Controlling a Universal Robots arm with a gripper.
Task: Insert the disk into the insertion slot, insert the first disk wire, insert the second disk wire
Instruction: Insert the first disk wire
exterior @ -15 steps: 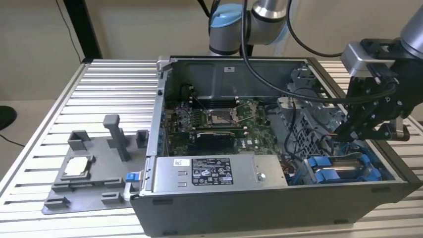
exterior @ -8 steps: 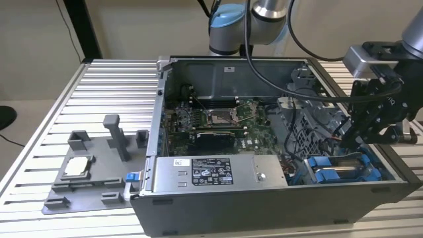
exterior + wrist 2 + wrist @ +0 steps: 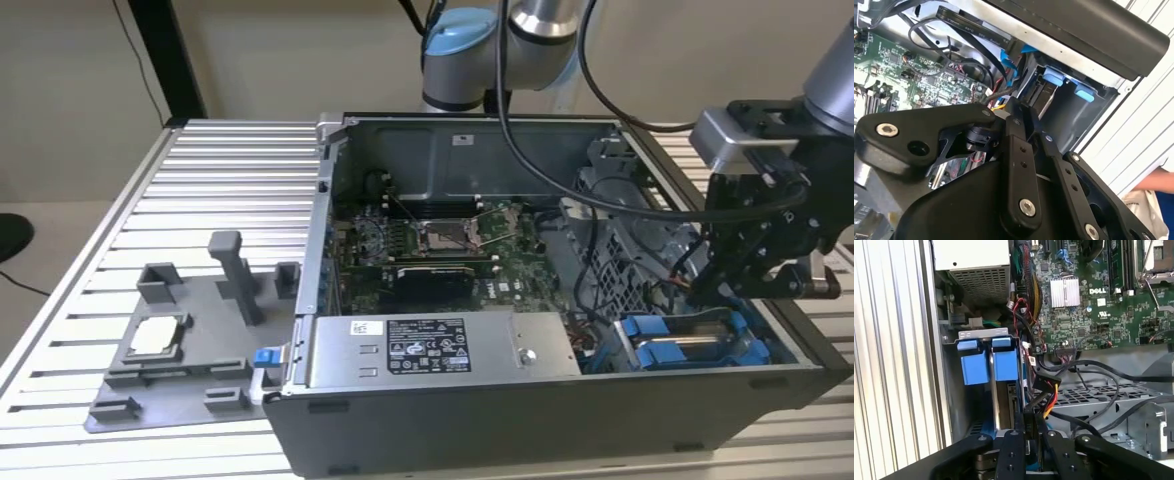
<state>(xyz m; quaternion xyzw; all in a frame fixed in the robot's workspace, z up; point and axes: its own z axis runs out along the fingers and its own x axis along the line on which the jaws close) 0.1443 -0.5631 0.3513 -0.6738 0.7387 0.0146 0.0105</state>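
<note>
A ribbed metal table (image 3: 200, 200) carries everything. At the exterior view's left of the computer case (image 3: 534, 420), a grey tray (image 3: 174, 380) of holders lies on the table. Inside the case, against its front wall, sits the power box (image 3: 427, 345), with the main board (image 3: 441, 240) behind it. Further right, in the case's front corner, the disk (image 3: 663, 352) lies in the slot (image 3: 983, 333) with its blue end tabs at the mouth, so it looks seated. The gripper (image 3: 745, 290) hangs just above that corner. In the first wrist view its fingers (image 3: 1013, 452) are drawn together and appear to pinch a wire (image 3: 1047, 402) of yellow and orange strands, just below a black plug (image 3: 1043, 384) beside the disk.

The hold looks thin, so the wire could slip or twist under a push. If the plug meets its socket askew, it may jam or bend. Loose black cables (image 3: 1094, 390) crowd this corner of the case and could snag the fingers or get dragged. A hard press might also shift the disk.
</note>
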